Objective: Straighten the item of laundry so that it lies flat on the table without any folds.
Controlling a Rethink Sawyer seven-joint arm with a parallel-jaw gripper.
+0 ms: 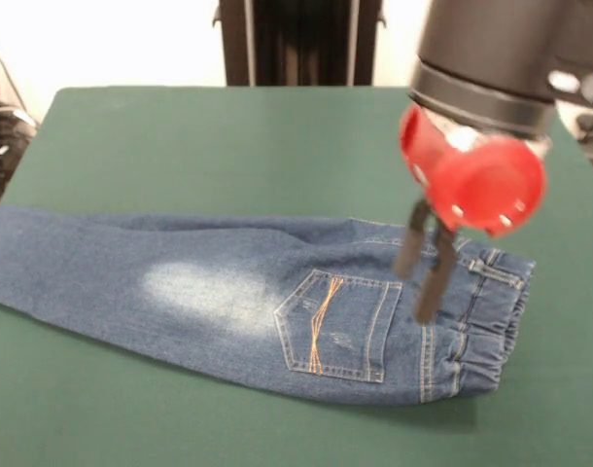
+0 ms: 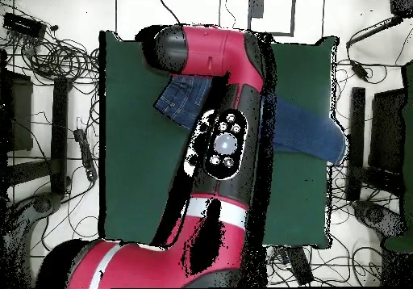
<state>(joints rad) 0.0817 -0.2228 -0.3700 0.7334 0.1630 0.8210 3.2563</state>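
**Jaws over the waistband, jeans doubled leg on leg**

Nearest me, the jeans (image 1: 277,292) lie across the counter (image 1: 209,146), pocket up, seemingly folded lengthwise. I judge the unfolding step is in hand: next I would pinch only the top layer. From above, the arm (image 2: 230,100) hangs its gripper (image 1: 425,263) over the waistband, jaws slightly spread, holding nothing I can see.

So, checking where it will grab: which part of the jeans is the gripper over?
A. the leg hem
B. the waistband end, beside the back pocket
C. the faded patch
B: the gripper hangs just right of the back pocket of the jeans, near the gathered waistband.
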